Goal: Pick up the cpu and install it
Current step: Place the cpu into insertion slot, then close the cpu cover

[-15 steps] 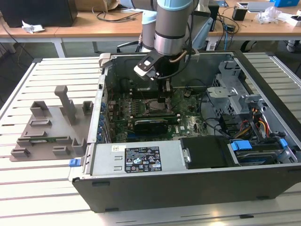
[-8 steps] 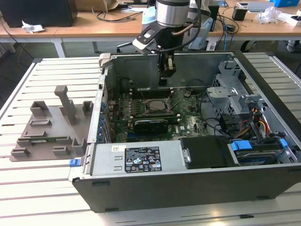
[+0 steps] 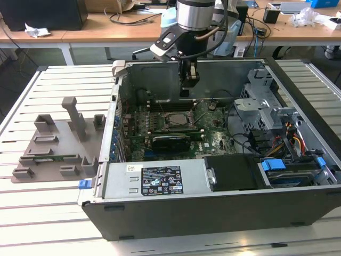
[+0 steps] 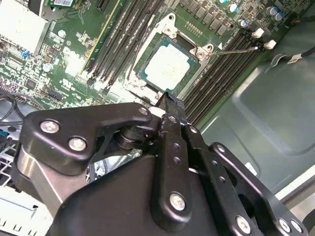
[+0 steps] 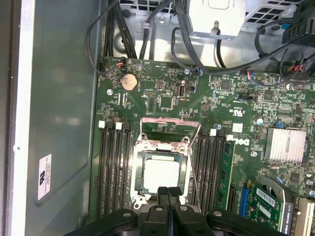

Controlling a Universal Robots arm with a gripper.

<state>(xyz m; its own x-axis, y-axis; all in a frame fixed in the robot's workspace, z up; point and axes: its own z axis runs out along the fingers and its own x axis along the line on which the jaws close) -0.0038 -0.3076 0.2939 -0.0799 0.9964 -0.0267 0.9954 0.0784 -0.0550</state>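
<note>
black metal links and bolts of the robot's tool (image 5: pixel 169 192) lay closest to the lens in both wrist views, and its two slim fingers (image 5: pixel 162 197) were pressed together with nothing between them. in the exterior view it hung inside the open dark grey computer case (image 3: pixel 101 213), above the green motherboard (image 5: pixel 167 98) and apart from it. the small flat square cpu with its shiny silver top and thin pale border (image 5: pixel 160 172) lay flat within the dark square socket frame (image 5: pixel 139 164), directly beneath the fingertips, with rows of black memory slots (image 5: pixel 113 167) on both sides of the socket. judging by this, the pick-up and the placing were done: the chip was out of the tool and seemed to sit level in its seat, though whether it was fully settled could not be told. the hinged metal bracket (image 5: pixel 170 129) appeared to stand raised at the far edge of the socket, and the thin wire lever (image 5: pixel 193 169) ran loose alongside the frame, so the clamping of the chip looked not yet done. the grey plastic fixture tray with upright blocks (image 3: pixel 53 149) rested on the slatted metal worktop (image 3: pixel 32 213), beside the case on the exterior view's left, well apart from the tool.
</note>
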